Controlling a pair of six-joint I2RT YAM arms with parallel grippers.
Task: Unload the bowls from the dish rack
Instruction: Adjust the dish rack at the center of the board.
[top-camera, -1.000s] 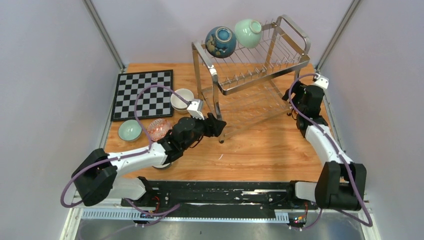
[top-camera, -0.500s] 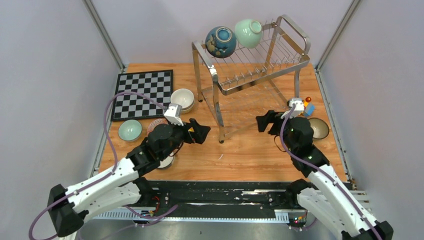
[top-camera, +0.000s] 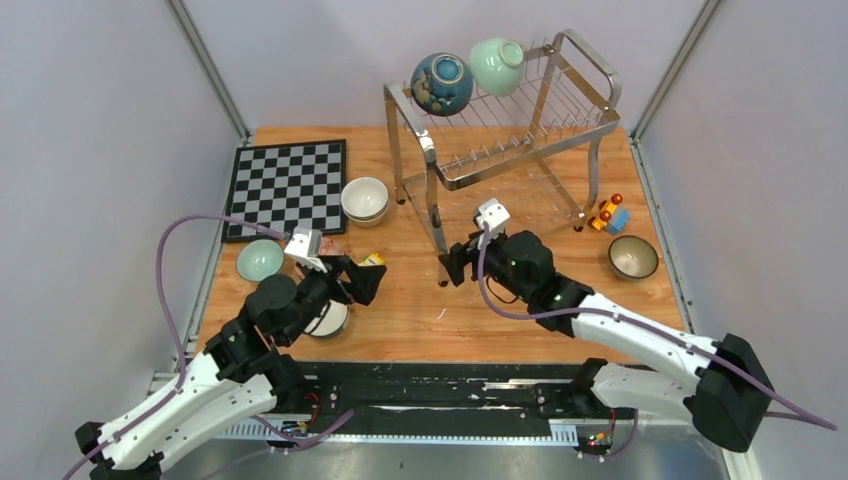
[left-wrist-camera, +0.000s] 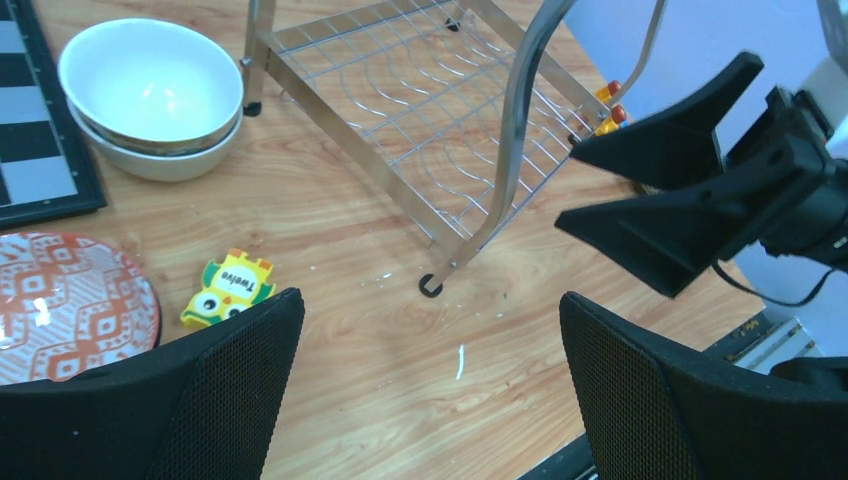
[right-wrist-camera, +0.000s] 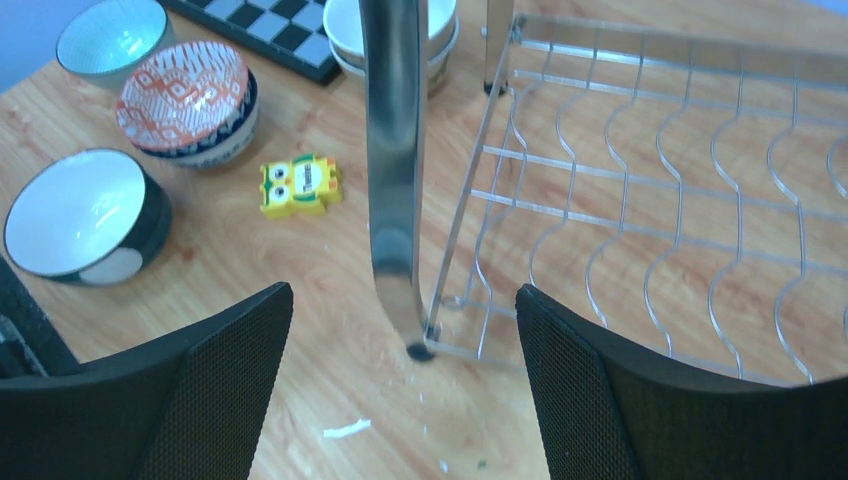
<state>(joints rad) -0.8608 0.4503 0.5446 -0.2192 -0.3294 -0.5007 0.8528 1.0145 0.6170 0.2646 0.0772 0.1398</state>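
Wooden tabletop (top-camera: 520, 310) carries the dish rack (top-camera: 520, 150) at its far side (two wire tiers on chrome legs). At the upper tier's far-left corner, a dark blue bowl (top-camera: 442, 84) and a mint green bowl (top-camera: 497, 65) rest tipped on their sides, side by side.

Off the rack are:
- two stacked cream bowls (top-camera: 365, 200), just beside the chessboard (top-camera: 287, 186)
- a pale green bowl (top-camera: 259, 260)
- a red-patterned bowl (right-wrist-camera: 185, 95)
- a dark-rimmed bowl (right-wrist-camera: 75, 212)
- a dark bowl (top-camera: 633, 256), near the toy car (top-camera: 608, 215)

The left gripper (top-camera: 365, 280) hangs over the wood near a yellow owl block (left-wrist-camera: 228, 287), jaws spread wide and empty. The right gripper (top-camera: 455, 265), likewise spread and holding nothing, faces the rack's front-left leg, which shows between its fingers in the wrist view.
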